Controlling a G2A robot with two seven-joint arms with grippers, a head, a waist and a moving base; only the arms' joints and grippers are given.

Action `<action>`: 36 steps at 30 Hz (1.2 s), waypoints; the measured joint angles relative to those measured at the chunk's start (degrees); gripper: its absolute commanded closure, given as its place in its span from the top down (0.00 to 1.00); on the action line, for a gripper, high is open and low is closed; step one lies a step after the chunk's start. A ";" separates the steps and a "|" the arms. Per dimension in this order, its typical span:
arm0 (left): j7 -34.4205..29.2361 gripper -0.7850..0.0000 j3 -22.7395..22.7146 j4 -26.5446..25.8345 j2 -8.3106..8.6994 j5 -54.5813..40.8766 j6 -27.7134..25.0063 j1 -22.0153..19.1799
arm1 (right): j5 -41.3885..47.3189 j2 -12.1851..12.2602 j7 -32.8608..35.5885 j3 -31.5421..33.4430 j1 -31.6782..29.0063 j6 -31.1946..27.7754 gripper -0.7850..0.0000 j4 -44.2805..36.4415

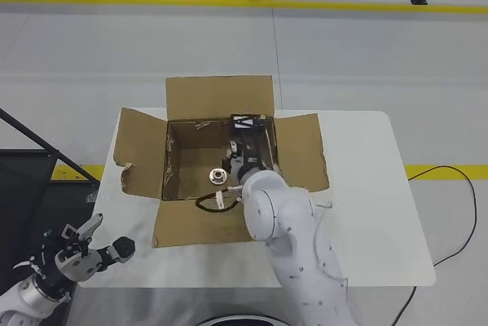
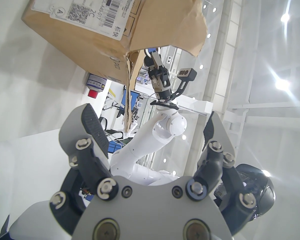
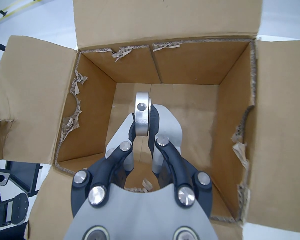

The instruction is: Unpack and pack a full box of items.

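Squarely pinched between the pads of the right gripper (image 3: pixel 143 126): a silver metal ring (image 3: pixel 141 112), standing on edge, with a small bore in its rim turned toward the wrist camera. Fingers drawn narrow, pressing both flat faces of the ring. Held over the middle of the open cardboard box (image 3: pixel 190 63), above its brown floor, where another round silver metal part lies; height against the rim hard to judge. Seen from the top view, the same right gripper (image 1: pixel 242 151) sits over the far right part of the cardboard box (image 1: pixel 186 151), arm coming in across the near flap. All four flaps (image 1: pixel 138 151) folded outward, edges ragged and torn along the folds. Box sitting on a white table (image 1: pixel 366 196), toward its far left half. Well apart from all that, by the table's near left corner, the left gripper (image 1: pixel 109 235), holding nothing. Fingers spread wide in its own wrist view (image 2: pixel 152 116), looking up at the outer wall of the box (image 2: pixel 95 41) with a white label (image 2: pixel 82 6) stuck on it.
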 measured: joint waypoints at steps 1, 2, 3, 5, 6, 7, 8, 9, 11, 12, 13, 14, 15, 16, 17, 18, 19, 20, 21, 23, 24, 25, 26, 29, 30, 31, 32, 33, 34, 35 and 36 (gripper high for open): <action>-0.10 1.00 0.18 0.00 0.03 0.13 0.11 -0.20 | -1.12 0.13 0.35 -0.16 -0.96 -0.29 0.00 -1.53; -0.28 1.00 0.41 -0.01 0.08 0.35 0.30 -0.46 | -2.47 0.26 0.78 -0.42 -2.10 -0.48 0.00 -3.18; -0.43 1.00 0.57 0.00 0.12 0.54 0.47 -0.66 | -3.40 0.33 1.12 -0.58 -2.78 -0.50 0.00 -3.96; -0.69 1.00 0.89 0.05 0.21 0.87 0.86 -1.12 | -4.03 0.37 1.38 -0.69 -3.17 -0.45 0.00 -4.32; -0.78 1.00 1.00 0.07 0.24 0.92 0.99 -1.26 | -3.95 0.36 1.38 -0.68 -3.14 -0.43 0.00 -4.27; -0.82 1.00 1.06 0.09 0.25 0.93 1.04 -1.32 | -3.87 0.36 1.37 -0.68 -3.10 -0.43 0.00 -4.23; -0.83 1.00 1.07 0.09 0.25 0.93 1.06 -1.33 | -3.82 0.36 1.36 -0.67 -3.08 -0.43 0.00 -4.20; -0.83 1.00 1.07 0.09 0.25 0.93 1.06 -1.33 | -3.82 0.36 1.35 -0.67 -3.07 -0.43 0.00 -4.20; -0.83 1.00 1.06 0.09 0.25 0.92 1.05 -1.31 | -3.82 0.36 1.34 -0.67 -3.07 -0.43 0.00 -4.20; -0.83 1.00 1.06 0.09 0.25 0.92 1.04 -1.31 | -3.82 0.36 1.34 -0.67 -3.08 -0.43 0.00 -4.20; -0.82 1.00 1.06 0.09 0.25 0.91 1.04 -1.31 | -3.82 0.36 1.34 -0.67 -3.08 -0.43 0.00 -4.20; -0.82 1.00 1.05 0.09 0.25 0.91 1.04 -1.31 | -3.82 0.36 1.34 -0.67 -3.08 -0.43 0.00 -4.20; -0.82 1.00 1.05 0.09 0.25 0.91 1.04 -1.31 | -3.82 0.36 1.34 -0.67 -3.08 -0.43 0.00 -4.20; -0.82 1.00 1.05 0.09 0.25 0.91 1.04 -1.31 | -3.82 0.36 1.34 -0.67 -3.08 -0.43 0.00 -4.20; -0.82 1.00 1.05 0.09 0.25 0.91 1.04 -1.31 | -3.82 0.36 1.34 -0.66 -3.08 -0.43 0.00 -4.21; -0.82 1.00 1.05 0.09 0.25 0.91 1.04 -1.31 | -3.75 0.36 1.18 -0.61 -3.22 -0.44 0.00 -4.26; -0.82 1.00 1.05 0.09 0.25 0.91 1.04 -1.31 | -3.50 0.39 0.53 -0.51 -3.60 -0.60 0.00 -4.40; -0.82 1.00 1.05 0.09 0.25 0.91 1.04 -1.31 | -3.22 0.45 -0.79 -0.26 -4.17 -0.95 0.00 -4.89; -0.82 1.00 1.05 0.09 0.25 0.91 1.04 -1.31 | -3.26 0.51 -1.65 0.05 -4.48 -1.26 0.00 -5.60; -0.82 1.00 1.05 0.09 0.25 0.91 1.04 -1.31 | -4.29 0.76 -2.25 1.14 -5.18 -2.56 0.00 -8.37; -0.82 1.00 1.05 0.09 0.25 0.91 1.04 -1.31 | -4.62 0.91 -2.02 1.73 -5.60 -3.53 0.00 -10.03; -0.82 1.00 1.05 0.09 0.25 0.91 1.04 -1.31 | -4.74 1.09 -1.61 2.45 -6.12 -4.78 0.00 -11.92; -0.82 1.00 1.05 0.09 0.25 0.91 1.04 -1.31 | -5.09 1.39 -0.91 3.68 -6.99 -6.80 0.00 -14.64; -0.82 1.00 1.05 0.09 0.25 0.91 1.04 -1.31 | -8.04 2.22 1.25 7.81 -9.62 -11.05 0.00 -21.25; -0.82 1.00 1.05 0.09 0.25 0.91 1.04 -1.31 | -9.03 2.42 1.92 9.20 -10.38 -11.71 0.00 -23.08; -0.82 1.00 1.05 0.09 0.25 0.91 1.04 -1.31 | -10.03 2.60 2.48 10.63 -11.09 -12.10 0.00 -24.77; -0.82 1.00 1.05 0.09 0.25 0.91 1.04 -1.31 | -11.39 2.82 3.10 12.57 -11.97 -12.45 0.00 -26.70; -0.82 1.00 1.05 0.09 0.25 0.91 1.04 -1.31 | -12.43 2.98 3.49 14.05 -12.62 -12.66 0.00 -27.83; -0.82 1.00 1.05 0.09 0.25 0.91 1.04 -1.31 | -13.53 3.13 3.81 15.56 -13.23 -12.82 0.00 -28.62; -0.82 1.00 1.05 0.09 0.25 0.91 1.04 -1.31 | -15.05 3.33 4.10 17.63 -14.02 -13.09 0.00 -29.03; -0.82 1.00 1.05 0.09 0.25 0.91 1.04 -1.31 | -16.02 3.47 4.28 19.15 -14.61 -13.36 0.00 -28.92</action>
